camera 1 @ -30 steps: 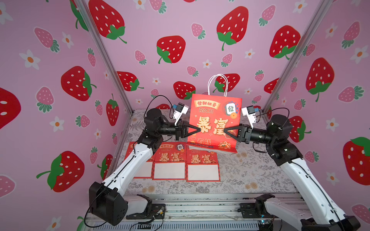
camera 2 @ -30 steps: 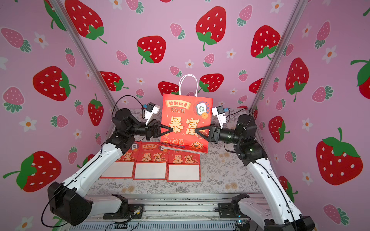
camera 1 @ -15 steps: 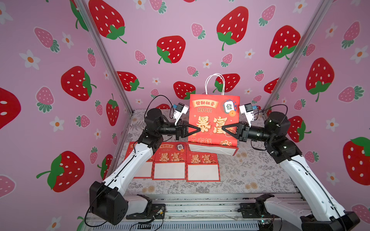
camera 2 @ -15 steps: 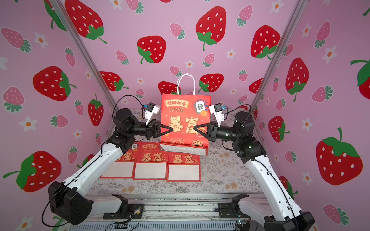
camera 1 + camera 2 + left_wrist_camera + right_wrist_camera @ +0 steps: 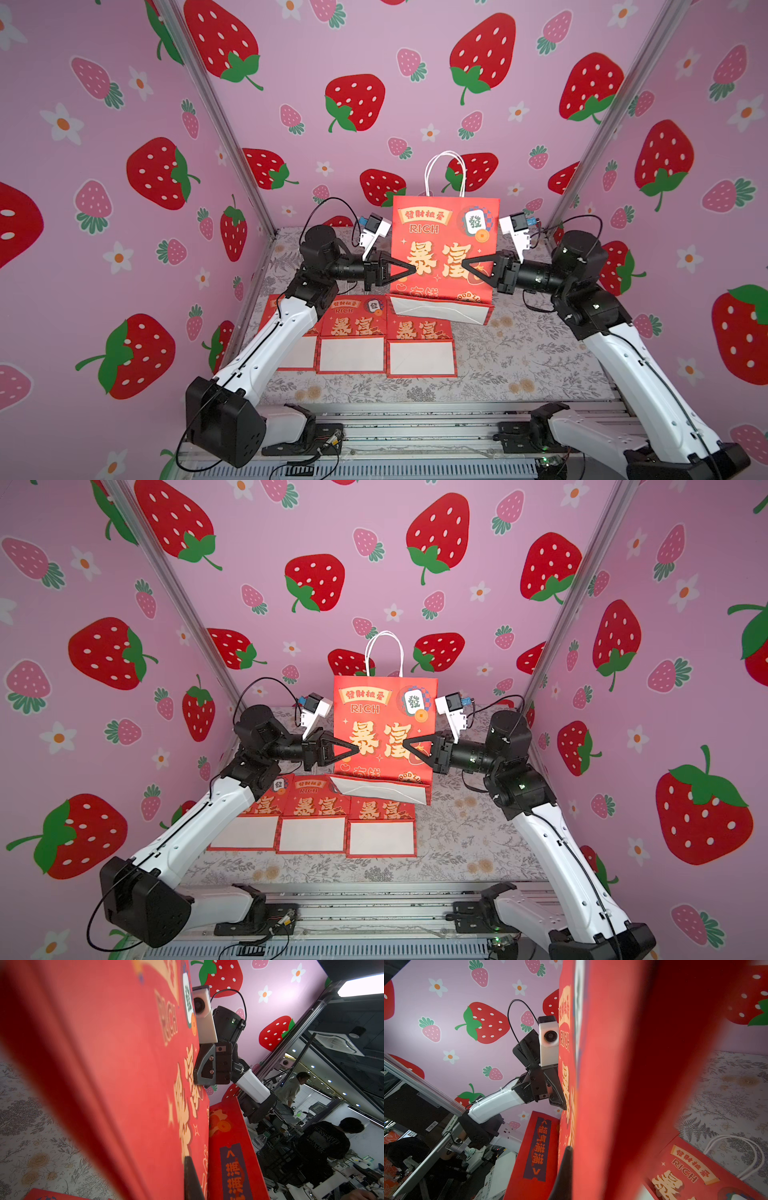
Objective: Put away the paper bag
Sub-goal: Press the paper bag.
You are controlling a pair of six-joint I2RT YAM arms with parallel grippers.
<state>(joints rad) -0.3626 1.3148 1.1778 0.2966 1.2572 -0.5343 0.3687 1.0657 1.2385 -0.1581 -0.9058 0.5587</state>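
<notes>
The red paper bag (image 5: 440,232) (image 5: 376,717) with gold lettering and a white cord handle (image 5: 444,171) is held upright and flattened in the air above the table. Its white bottom flap (image 5: 436,311) juts forward. My left gripper (image 5: 412,270) (image 5: 356,749) is shut on the bag's left side, one finger across its front. My right gripper (image 5: 464,264) (image 5: 405,744) is shut on its right side in the same way. The bag's red face (image 5: 124,1084) (image 5: 623,1084) fills each wrist view, with one dark finger (image 5: 191,1178) (image 5: 564,1169) pressed against it.
Three flat folded red bags (image 5: 351,332) (image 5: 419,345) (image 5: 305,353) lie side by side on the flowered tablecloth (image 5: 519,357), in front of the held bag and partly under my left arm. Strawberry-patterned walls (image 5: 374,104) close in the back and both sides.
My right gripper has closed on the bag's right side. The bag, tilted a second ago, now hangs straight and sits slightly further left. The left gripper has kept its hold.
</notes>
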